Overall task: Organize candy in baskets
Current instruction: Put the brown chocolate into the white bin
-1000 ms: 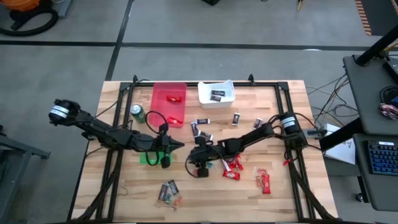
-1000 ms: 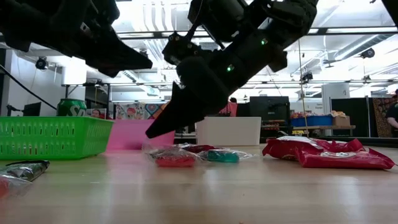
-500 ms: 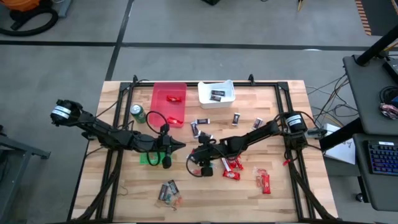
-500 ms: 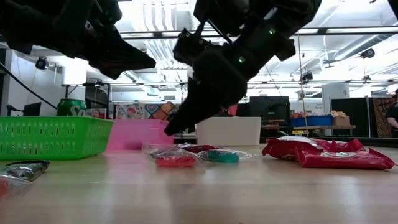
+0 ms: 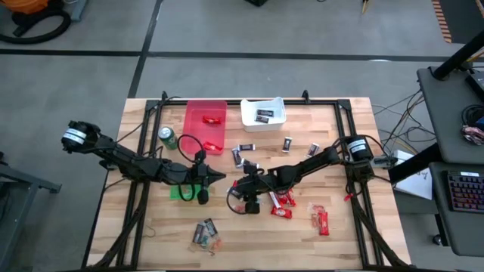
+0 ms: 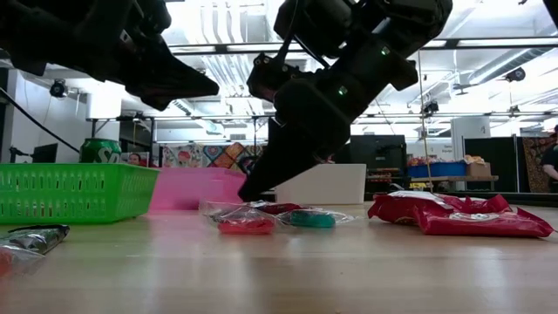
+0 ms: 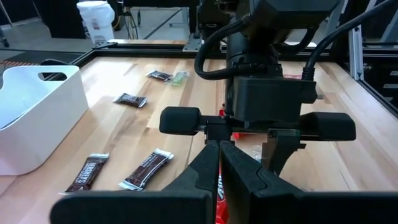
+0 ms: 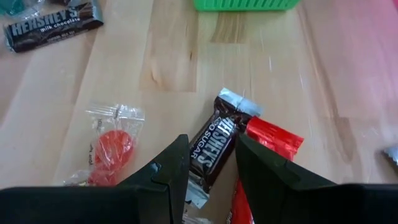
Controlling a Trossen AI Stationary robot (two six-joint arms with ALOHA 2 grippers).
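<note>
My right gripper [image 5: 237, 184] is open near the table's middle, pointing down. Its fingers stand on either side of a dark mini bar [image 8: 219, 148] that lies flat on the table, with a red-wrapped bar [image 8: 273, 140] beside it. My left gripper [image 5: 218, 177] is shut and hovers above the table beside the green basket [image 5: 180, 193]. A thin red strip shows between its fingers [image 7: 219, 186]; I cannot tell whether it is held. The red basket [image 5: 206, 125] holds red bars. The white basket [image 5: 263, 112] holds two dark bars.
A green can [image 5: 167, 137] stands left of the red basket. Dark bars [image 5: 246, 148] lie at the middle far side, red bars [image 5: 321, 219] at the near right, mixed pieces [image 5: 206, 233] by the near edge. A clear-wrapped red sweet [image 8: 112, 149] lies near my right gripper.
My right gripper has tipped more steeply downward. Its fingertips have gone a little toward the table's right edge and down toward the candy on the table.
</note>
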